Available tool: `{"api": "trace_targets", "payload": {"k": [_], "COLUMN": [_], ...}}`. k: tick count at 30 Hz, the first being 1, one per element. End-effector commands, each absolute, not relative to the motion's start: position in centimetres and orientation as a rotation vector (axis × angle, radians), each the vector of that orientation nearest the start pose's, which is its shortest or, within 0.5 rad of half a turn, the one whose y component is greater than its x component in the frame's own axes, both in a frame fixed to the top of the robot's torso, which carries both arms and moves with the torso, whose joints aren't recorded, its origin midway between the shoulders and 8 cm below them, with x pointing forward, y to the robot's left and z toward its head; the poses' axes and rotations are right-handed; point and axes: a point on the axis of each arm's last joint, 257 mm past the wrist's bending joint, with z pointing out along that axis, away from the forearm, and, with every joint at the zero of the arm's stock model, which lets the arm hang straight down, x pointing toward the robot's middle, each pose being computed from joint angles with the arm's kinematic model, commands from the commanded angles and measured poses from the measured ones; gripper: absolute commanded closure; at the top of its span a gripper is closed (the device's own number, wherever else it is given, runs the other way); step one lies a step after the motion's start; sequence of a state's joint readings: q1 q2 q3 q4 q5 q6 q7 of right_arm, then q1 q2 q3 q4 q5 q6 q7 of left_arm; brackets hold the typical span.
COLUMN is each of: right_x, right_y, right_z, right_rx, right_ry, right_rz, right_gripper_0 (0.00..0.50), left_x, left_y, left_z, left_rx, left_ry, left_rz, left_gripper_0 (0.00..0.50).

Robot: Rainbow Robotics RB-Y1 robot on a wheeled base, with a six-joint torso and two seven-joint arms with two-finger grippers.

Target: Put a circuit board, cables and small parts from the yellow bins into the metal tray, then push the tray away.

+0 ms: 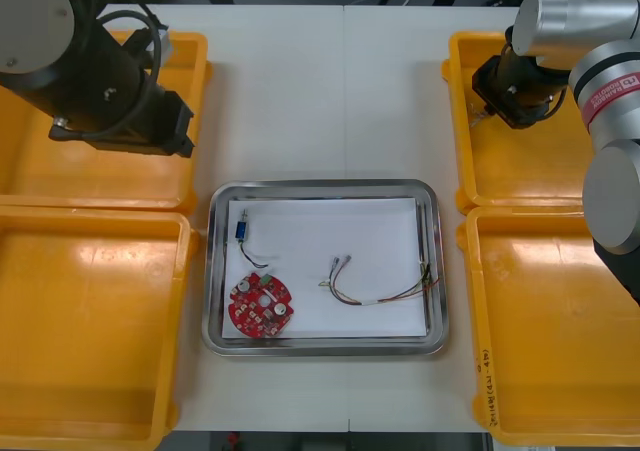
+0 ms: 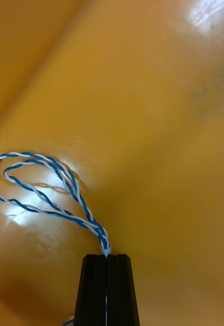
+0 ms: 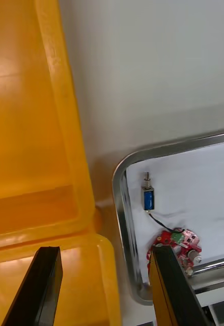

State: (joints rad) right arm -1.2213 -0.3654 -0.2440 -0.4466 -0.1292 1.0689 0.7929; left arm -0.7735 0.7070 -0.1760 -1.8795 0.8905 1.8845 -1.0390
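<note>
Logging the cable pick. My right gripper (image 2: 106, 256) is down in the yellow bin (image 1: 458, 161) off the metal tray's (image 1: 325, 184) far right corner, with both fingers pinched together on the twisted blue and white cable (image 2: 96, 230). The grip sits where the loop's strands converge, and the rest of the loop lies slack on the bin floor ahead of the fingertips. I judge that pinching there should bring both strands up together rather than leave one dragging.

Left gripper (image 3: 104, 249) hangs over the rim of the left yellow bin (image 3: 66, 117), off the tray's far left corner. Its fingers are spread wide with nothing between them: on the move.

Inside the tray: round red circuit board (image 1: 261, 308) by the near left corner, a small metal part (image 1: 242, 231) just beyond it, and the red and yellow cable (image 1: 380, 299) toward the right side.

Next call: lift clear of the bin wall, then carry over the tray's bare far half. Risk: the thin cable could slip from the pinch.
</note>
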Motion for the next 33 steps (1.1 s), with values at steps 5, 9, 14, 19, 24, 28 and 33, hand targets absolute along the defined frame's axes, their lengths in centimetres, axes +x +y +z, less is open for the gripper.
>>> {"api": "trace_targets", "payload": {"k": [5,9,14,19,24,28,33], "right_x": [66.1,65.3,64.6,63.8,63.2,62.5,61.5], "right_y": [-28.6,-29.0,-29.9,-31.1,-32.3,-32.9,-33.7], "right_z": [-15.3,-13.9,-13.3,-13.2,-12.7,-11.7,-10.5], "right_rx": [1.065,1.061,1.062,1.062,1.061,1.052,1.041], "right_ry": [2.363,2.388,2.408,2.431,2.445,2.463,2.486], "right_rz": [0.233,0.208,0.191,0.163,0.137,0.118,0.097], "right_gripper_0": [0.500,0.500,0.500,0.500,0.500,0.500,0.500], "left_x": [51.0,52.1,53.9,56.5,59.1,61.1,62.3], "left_y": [26.2,28.8,31.0,32.8,33.9,34.9,35.6], "left_z": [-6.0,-5.9,-6.1,-6.4,-6.7,-6.8,-6.8], "left_rx": [0.089,0.080,0.051,0.041,0.059,0.076,0.107], "left_ry": [2.586,2.578,2.550,2.493,2.424,2.365,2.323], "left_rz": [-0.095,-0.041,0.002,0.011,-0.001,-0.001,0.014], "left_gripper_0": [0.000,0.000,0.000,0.000,0.000,0.000,0.000]}}
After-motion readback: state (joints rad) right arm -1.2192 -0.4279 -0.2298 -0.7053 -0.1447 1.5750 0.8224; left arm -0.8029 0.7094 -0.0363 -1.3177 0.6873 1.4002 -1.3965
